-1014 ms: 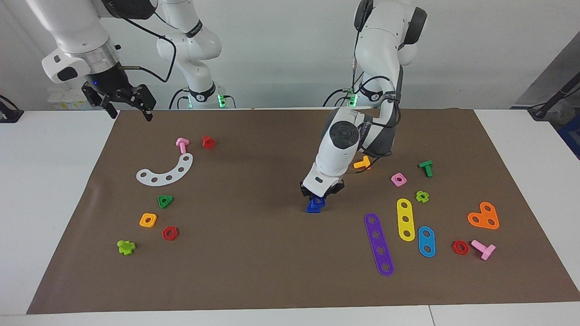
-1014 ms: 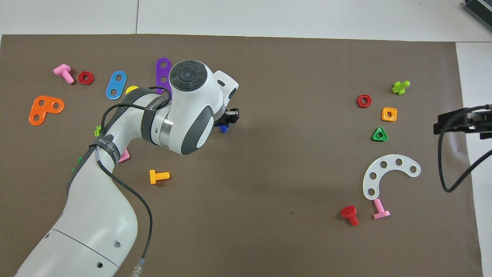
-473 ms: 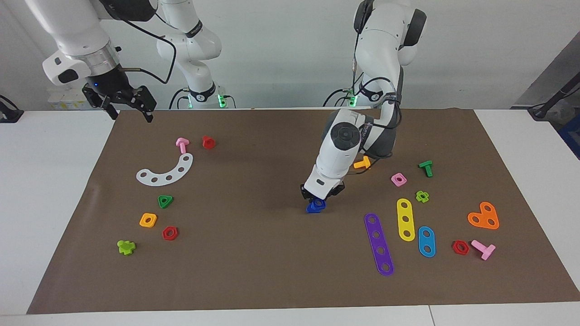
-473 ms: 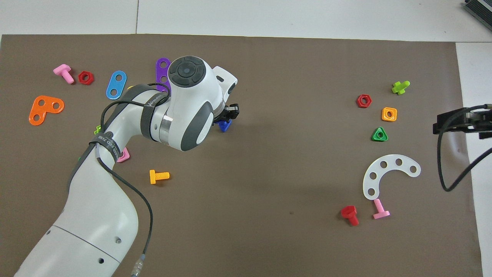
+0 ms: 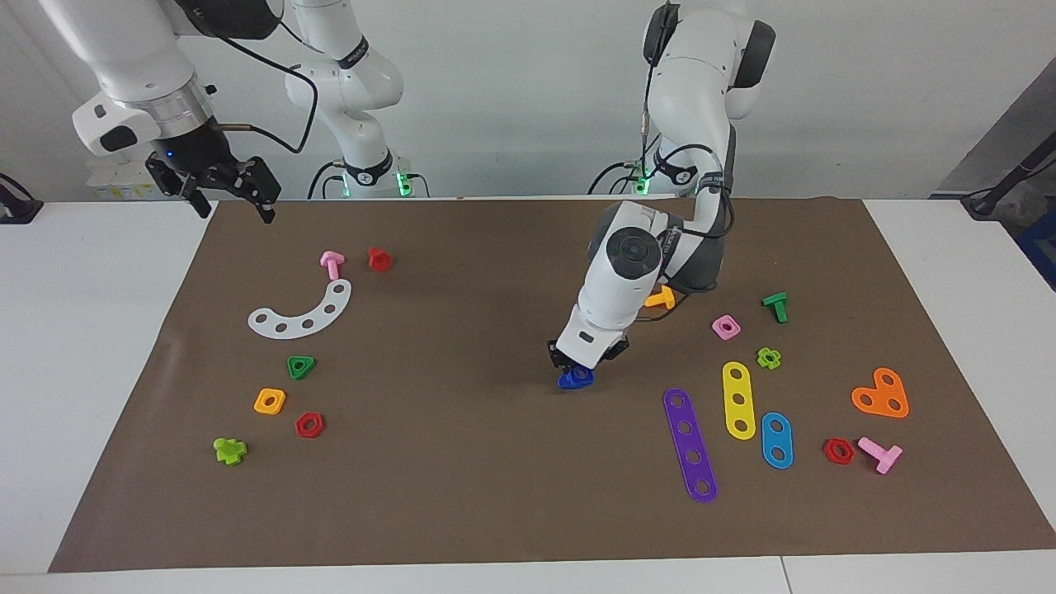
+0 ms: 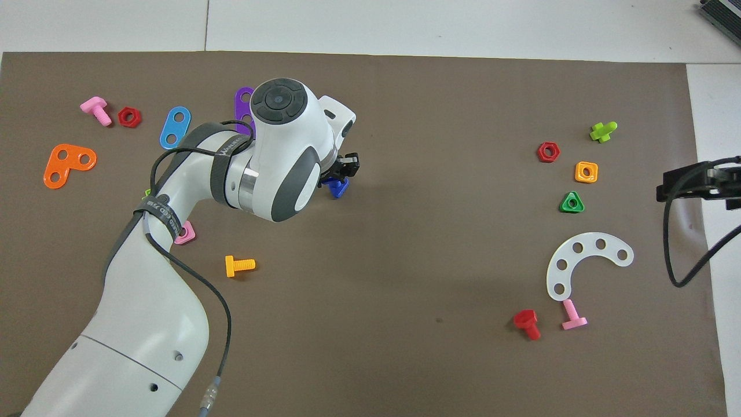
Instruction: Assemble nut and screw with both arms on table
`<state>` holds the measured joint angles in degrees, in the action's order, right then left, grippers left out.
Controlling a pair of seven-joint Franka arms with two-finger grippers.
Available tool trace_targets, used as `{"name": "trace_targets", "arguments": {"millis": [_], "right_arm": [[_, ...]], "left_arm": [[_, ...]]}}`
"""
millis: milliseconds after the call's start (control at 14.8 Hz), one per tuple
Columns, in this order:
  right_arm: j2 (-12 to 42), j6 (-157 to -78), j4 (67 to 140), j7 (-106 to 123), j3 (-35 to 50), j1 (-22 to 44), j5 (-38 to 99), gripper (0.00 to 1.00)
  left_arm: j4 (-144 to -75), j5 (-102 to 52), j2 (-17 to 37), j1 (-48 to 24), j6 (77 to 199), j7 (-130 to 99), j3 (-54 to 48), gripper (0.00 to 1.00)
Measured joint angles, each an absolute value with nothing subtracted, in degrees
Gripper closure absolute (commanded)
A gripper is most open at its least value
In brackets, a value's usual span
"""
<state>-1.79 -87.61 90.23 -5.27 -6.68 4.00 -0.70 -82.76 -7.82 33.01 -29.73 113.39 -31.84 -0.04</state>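
Brown mat (image 5: 462, 478) covers most of the white table (image 5: 91, 346), toy bits scattered all over it. Near the middle, the left gripper (image 5: 582, 369) is down low with its jaws pinched on a blue piece (image 5: 575, 379), looks like the screw, which touches or nearly touches the mat. Can't make out the nut separately. From that blue piece in the facing view, the orange screw (image 5: 660, 299) sits at about 1 o'clock and the purple strip (image 5: 690, 445) at about 4 o'clock. The right gripper (image 5: 223, 191) hangs with jaws spread over the mat's edge, about midway along it, at the right arm's end, waiting, holding nothing.
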Motion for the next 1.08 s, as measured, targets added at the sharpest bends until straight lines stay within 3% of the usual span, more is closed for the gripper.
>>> {"name": "trace_targets", "arguments": {"millis": [473, 1082], "right_arm": [[-1.79, -87.61, 90.31, -4.28, -6.68, 3.34, -0.7, 0.0], [-1.79, -87.61, 90.42, -2.42, -6.7, 2.27, -0.7, 0.0]], "left_arm": [[-79.44, -7.91, 33.64, -29.72, 107.67, -31.85, 0.55, 1.0], [-79.19, -9.67, 35.46, -29.83, 114.17, -33.25, 0.62, 1.0]]}}
